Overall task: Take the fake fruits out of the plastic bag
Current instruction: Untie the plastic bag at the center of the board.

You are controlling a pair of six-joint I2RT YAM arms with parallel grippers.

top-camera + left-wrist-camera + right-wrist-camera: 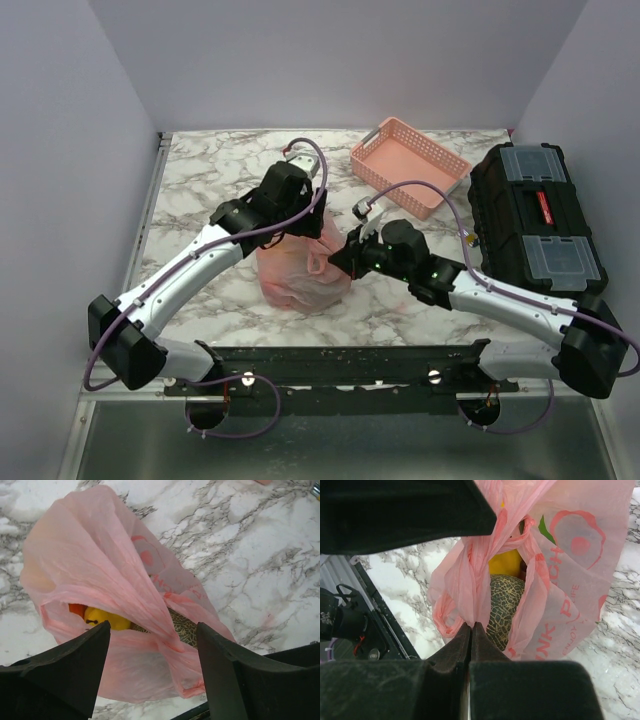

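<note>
The plastic bag (300,270) is thin, pink and crinkled, and it lies on the marble table between the two arms. My left gripper (152,647) hangs open just above the bag (100,560), one finger on each side of a twisted fold, gripping nothing. Through the bag's mouth show a yellow fruit (105,619), a bit of orange fruit (76,610) and the netted green melon (182,627). My right gripper (471,627) is shut on a bunched strip of the bag's rim, in front of the melon (505,605) and a yellow fruit (506,562). The other fake fruits are hidden.
A rigid pink lattice basket (408,165) stands at the back right. A black toolbox (537,215) with clear lid compartments lies along the right side. The black mounting rail (340,360) runs along the near edge. The left gripper's dark body (395,510) fills the top of the right wrist view.
</note>
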